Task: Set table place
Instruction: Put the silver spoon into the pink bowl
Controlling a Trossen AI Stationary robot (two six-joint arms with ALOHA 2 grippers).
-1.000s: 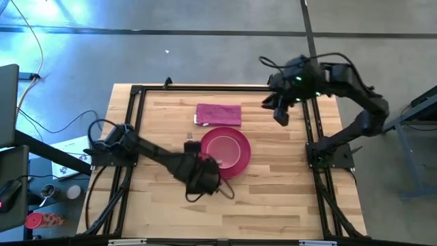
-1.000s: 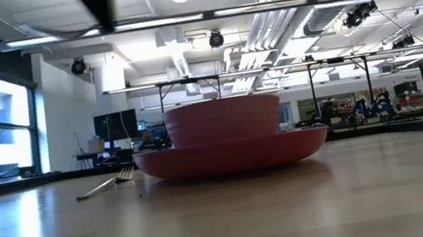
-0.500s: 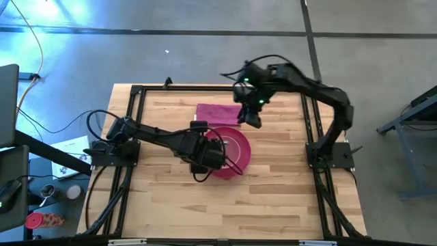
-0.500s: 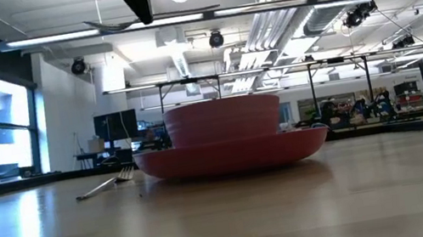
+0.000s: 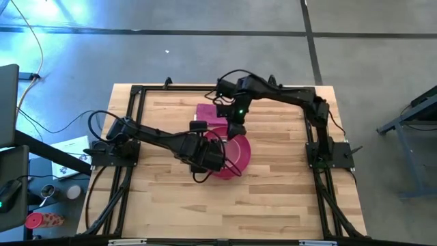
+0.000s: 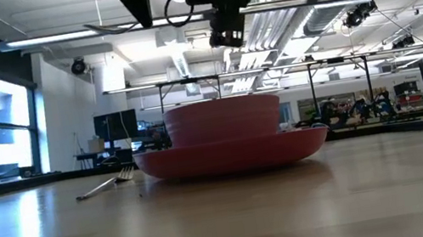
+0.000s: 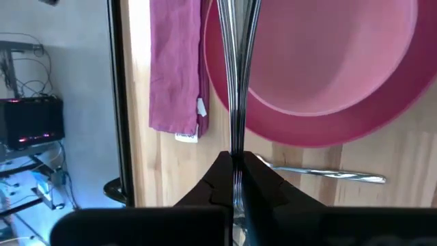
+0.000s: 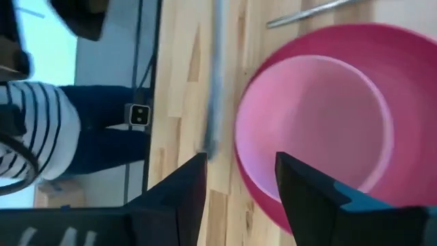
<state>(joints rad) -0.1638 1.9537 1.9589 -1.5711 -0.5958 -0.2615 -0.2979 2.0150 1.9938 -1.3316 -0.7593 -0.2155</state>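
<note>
right gripper (image 5: 237,127) swung in from the table's far edge, fingers apart over pink bowl (image 5: 220,149) on plate (image 5: 240,156), left gripper (image 7: 234,179) clamped on spoon (image 7: 236,82), napkin (image 5: 212,113) behind, fork (image 6: 106,185) beside plate

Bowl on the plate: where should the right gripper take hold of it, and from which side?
Take the bowl by its rim, from straight above, one finger inside and one outside: it sits upright and open on the plate. The right gripper hangs open above it.
</note>
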